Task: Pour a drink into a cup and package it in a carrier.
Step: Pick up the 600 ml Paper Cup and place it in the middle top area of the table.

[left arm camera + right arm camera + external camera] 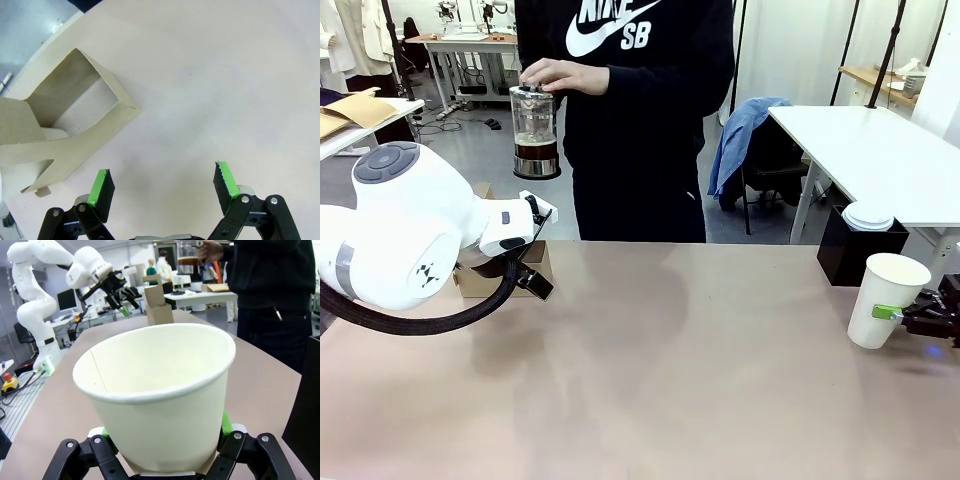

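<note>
At 3 o'clock the tilted cup point(887, 298) is being clamped by the right gripper point(903, 316), which is being cut off by the frame edge. At 9 o'clock the left gripper point(162, 182) is being held wide open and empty beside the carrier point(75, 125), largely hidden behind the arm. The drink point(535, 152) is being held aloft in a jug point(535, 120) at 11 o'clock.
</note>
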Available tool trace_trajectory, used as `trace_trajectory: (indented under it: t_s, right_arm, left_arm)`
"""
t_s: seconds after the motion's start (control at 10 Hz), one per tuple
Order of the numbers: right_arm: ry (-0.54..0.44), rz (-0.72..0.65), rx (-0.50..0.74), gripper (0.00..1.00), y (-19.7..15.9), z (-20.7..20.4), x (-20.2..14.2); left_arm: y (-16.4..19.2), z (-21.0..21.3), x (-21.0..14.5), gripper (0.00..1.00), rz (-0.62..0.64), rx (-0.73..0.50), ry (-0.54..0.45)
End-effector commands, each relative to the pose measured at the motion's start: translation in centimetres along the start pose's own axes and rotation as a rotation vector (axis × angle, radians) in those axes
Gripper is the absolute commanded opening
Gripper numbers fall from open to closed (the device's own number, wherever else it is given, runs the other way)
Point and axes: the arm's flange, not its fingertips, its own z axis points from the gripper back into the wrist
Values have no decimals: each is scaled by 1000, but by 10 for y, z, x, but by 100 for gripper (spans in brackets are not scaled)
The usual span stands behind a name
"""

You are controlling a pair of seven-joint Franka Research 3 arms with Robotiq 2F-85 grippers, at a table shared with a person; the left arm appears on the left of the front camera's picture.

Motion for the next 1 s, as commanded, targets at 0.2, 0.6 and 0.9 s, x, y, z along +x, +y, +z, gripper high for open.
trace_trajectory:
  t_s: [0.2,0.6,0.9]
  right_arm:
    - [-65,-6,-165,84,44,-41,70]
    - [-122,59,-238,84,76,-159,125]
    - [-192,65,-339,84,27,-254,127]
  left_arm:
    - [1,0,0,100,2,-1,0]
    - [1,0,0,100,2,-1,0]
    - [1,0,0,100,2,-1,0]
